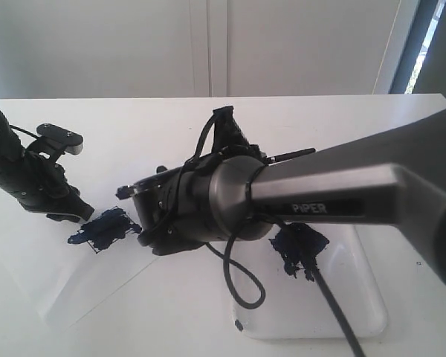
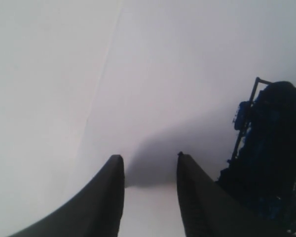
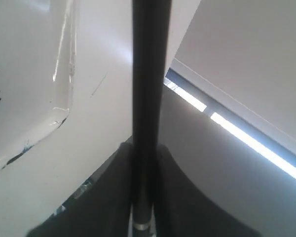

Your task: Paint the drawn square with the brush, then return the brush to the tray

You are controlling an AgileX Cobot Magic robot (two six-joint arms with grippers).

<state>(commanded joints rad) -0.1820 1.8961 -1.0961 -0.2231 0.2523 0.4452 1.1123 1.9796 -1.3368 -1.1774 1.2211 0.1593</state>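
Observation:
The drawn square (image 1: 104,229) lies on the paper, smeared dark blue; it also fills the edge of the left wrist view as the drawn square (image 2: 271,163). My right gripper (image 1: 143,216) hovers just right of it and is shut on the brush (image 3: 150,74), whose black handle runs straight out between the jaws. The handle's end (image 1: 291,155) pokes out behind the right arm; the bristles are hidden. My left gripper (image 2: 150,158) stands open over bare paper just left of the square, nothing between its fingers. The white tray (image 1: 357,305) sits front right.
A dark blue paint blotch (image 1: 301,249) marks the tray's far part. The right arm's black cable (image 1: 241,286) loops down over the tray's left rim. The flat paper sheet (image 1: 82,286) spreads under the square. A white wall stands behind the table.

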